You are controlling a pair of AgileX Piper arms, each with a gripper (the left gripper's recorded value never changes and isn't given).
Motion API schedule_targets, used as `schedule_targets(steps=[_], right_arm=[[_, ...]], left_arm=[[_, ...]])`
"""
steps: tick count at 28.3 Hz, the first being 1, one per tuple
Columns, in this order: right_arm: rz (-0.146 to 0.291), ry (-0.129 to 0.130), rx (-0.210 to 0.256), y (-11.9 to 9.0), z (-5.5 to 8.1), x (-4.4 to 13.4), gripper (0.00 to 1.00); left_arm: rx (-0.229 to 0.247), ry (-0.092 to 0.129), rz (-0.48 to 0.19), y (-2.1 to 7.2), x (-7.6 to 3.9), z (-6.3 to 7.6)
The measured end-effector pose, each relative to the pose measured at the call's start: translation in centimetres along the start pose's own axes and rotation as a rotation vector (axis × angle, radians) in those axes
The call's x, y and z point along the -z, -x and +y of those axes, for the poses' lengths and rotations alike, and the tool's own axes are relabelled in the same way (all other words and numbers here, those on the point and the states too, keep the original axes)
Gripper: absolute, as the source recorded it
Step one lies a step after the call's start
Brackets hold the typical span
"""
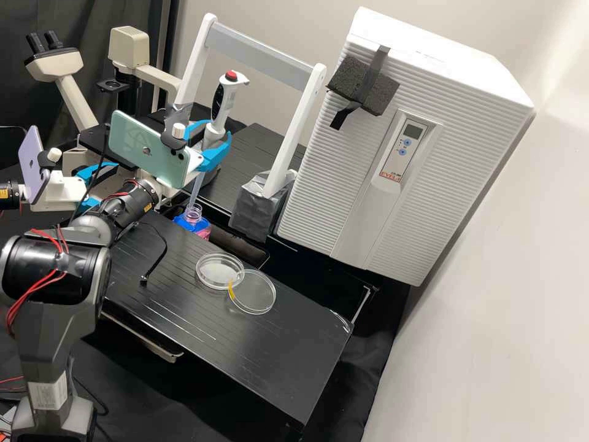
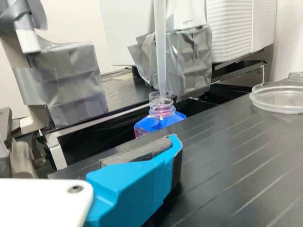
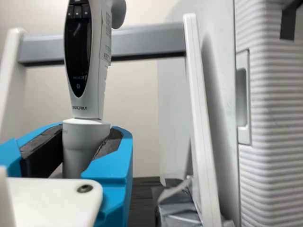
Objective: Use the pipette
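A white and grey pipette (image 1: pixel 222 104) with a red button stands upright, and my right gripper (image 1: pixel 211 150) is shut on its lower body. In the right wrist view the pipette (image 3: pixel 87 61) sits between the blue fingers of that gripper (image 3: pixel 85 142). Its long clear tip (image 2: pixel 161 56) reaches down into the neck of a small open bottle (image 1: pixel 195 220) of pink liquid with a blue label (image 2: pixel 160 118). My left gripper (image 1: pixel 92 184) hovers low at the platform's left end, open and empty, one blue finger (image 2: pixel 142 175) pointing toward the bottle.
An open petri dish (image 1: pixel 219 269) and its lid (image 1: pixel 253 292) lie on the black raised platform (image 1: pixel 276 344), right of the bottle. A white frame with a taped foot (image 1: pixel 257 205) and a white ribbed appliance (image 1: pixel 399 141) stand behind. A microscope (image 1: pixel 55 67) is far left.
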Motion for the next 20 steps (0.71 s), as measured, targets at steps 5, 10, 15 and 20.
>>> schedule_targets(steps=[5,10,15,20], right_arm=[[0.05,-0.013,-0.023,0.3,1.3,1.2,0.0],[0.085,-0.033,-0.055,1.0,3.2,2.0,0.0],[0.101,-0.004,-0.076,2.3,5.0,1.6,0.0],[0.086,0.049,-0.098,3.5,6.4,0.2,0.0]], left_arm=[[0.002,-0.001,-0.017,0.43,-0.5,0.2],[0.009,-0.002,-0.047,0.54,-1.3,0.1],[0.016,-0.02,-0.106,0.63,-2.7,-0.1],[0.03,-0.047,-0.174,0.96,-4.1,-0.4]])
